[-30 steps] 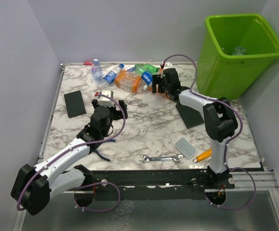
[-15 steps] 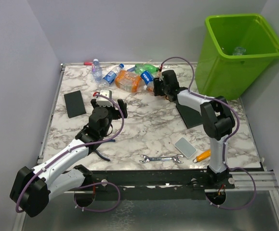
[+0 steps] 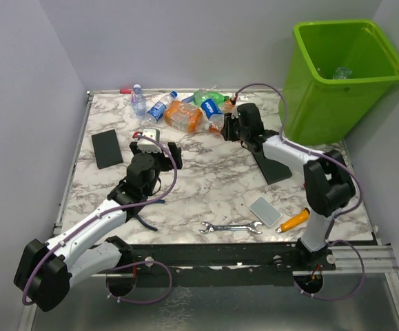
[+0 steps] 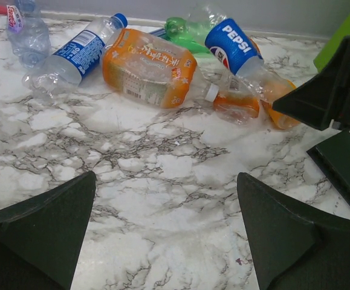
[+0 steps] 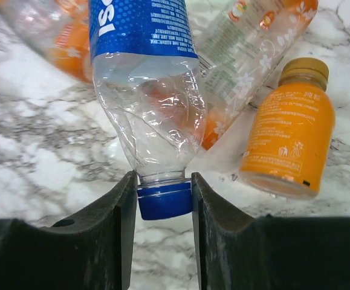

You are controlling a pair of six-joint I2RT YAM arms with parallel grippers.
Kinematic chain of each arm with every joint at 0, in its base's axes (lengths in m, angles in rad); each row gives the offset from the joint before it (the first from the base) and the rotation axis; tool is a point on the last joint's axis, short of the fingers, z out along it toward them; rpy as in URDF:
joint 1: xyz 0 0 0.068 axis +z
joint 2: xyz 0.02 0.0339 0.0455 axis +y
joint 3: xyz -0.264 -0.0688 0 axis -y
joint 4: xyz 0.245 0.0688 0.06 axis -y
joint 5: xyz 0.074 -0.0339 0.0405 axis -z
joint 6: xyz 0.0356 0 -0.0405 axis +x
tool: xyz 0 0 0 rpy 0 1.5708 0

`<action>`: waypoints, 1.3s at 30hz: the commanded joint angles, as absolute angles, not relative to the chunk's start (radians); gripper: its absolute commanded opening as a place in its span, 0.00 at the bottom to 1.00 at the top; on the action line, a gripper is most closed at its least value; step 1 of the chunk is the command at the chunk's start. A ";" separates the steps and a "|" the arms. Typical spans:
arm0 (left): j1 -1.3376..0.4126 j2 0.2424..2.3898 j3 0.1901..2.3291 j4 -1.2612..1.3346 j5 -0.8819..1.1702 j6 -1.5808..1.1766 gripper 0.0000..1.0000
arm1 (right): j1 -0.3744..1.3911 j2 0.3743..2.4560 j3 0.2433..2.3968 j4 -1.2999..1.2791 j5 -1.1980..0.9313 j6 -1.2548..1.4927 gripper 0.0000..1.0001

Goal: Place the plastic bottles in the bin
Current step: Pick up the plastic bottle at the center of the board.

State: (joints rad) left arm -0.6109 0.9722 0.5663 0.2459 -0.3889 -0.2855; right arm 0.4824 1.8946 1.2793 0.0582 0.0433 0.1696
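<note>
Several plastic bottles lie in a heap at the back of the table: a crushed orange one [image 3: 183, 115] [image 4: 147, 66], a green one [image 3: 204, 97] [image 4: 184, 30], a clear one with a blue label [image 3: 159, 107] [image 4: 72, 57] and a clear one with a red label [image 3: 138, 101] [image 4: 26, 33]. My right gripper [image 3: 228, 127] [image 5: 164, 181] is shut on the blue cap of a clear Pepsi bottle [image 3: 213, 110] [image 5: 147, 90] [image 4: 232, 45]. A small orange bottle [image 5: 289, 136] lies just beside it. My left gripper [image 3: 156, 146] [image 4: 165, 178] stands open over bare marble, short of the heap. The lime-green bin [image 3: 337, 83] stands at the back right.
One bottle [image 3: 342, 72] lies inside the bin. Black slabs lie at the left [image 3: 107, 148] and under the right arm [image 3: 271, 165]. A grey slab [image 3: 265, 211], a wrench [image 3: 231, 227] and an orange-handled screwdriver [image 3: 290, 222] lie near the front edge.
My right gripper has closed on the Pepsi bottle's cap and drawn back a little to the right, with the bottle turning after it. The left arm has hardly moved.
</note>
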 commanded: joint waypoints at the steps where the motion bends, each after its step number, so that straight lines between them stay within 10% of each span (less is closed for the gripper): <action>1: -0.615 0.944 0.582 0.277 -0.396 -0.286 0.99 | 0.531 1.694 1.213 0.076 0.030 0.204 0.25; 5: -0.615 0.918 0.570 0.291 -0.422 -0.272 0.99 | 0.564 1.521 1.125 -0.006 -0.033 0.263 0.02; 11: -0.644 0.847 0.528 0.371 -0.374 -0.092 0.99 | 0.563 1.384 1.093 -0.363 -0.267 0.291 0.01; 19: -0.752 0.806 0.607 0.032 0.373 0.566 0.99 | 0.564 1.171 1.023 -0.692 -0.385 0.290 0.01; 39: -0.889 1.100 0.826 -0.235 0.220 1.071 0.97 | 0.564 1.046 1.050 -0.756 -0.603 0.267 0.01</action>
State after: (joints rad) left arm -0.8646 1.0618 0.7826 -0.1764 0.2470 0.9611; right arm 0.5674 1.0698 1.0134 -0.7166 -0.5488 0.2790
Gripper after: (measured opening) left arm 0.991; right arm 0.372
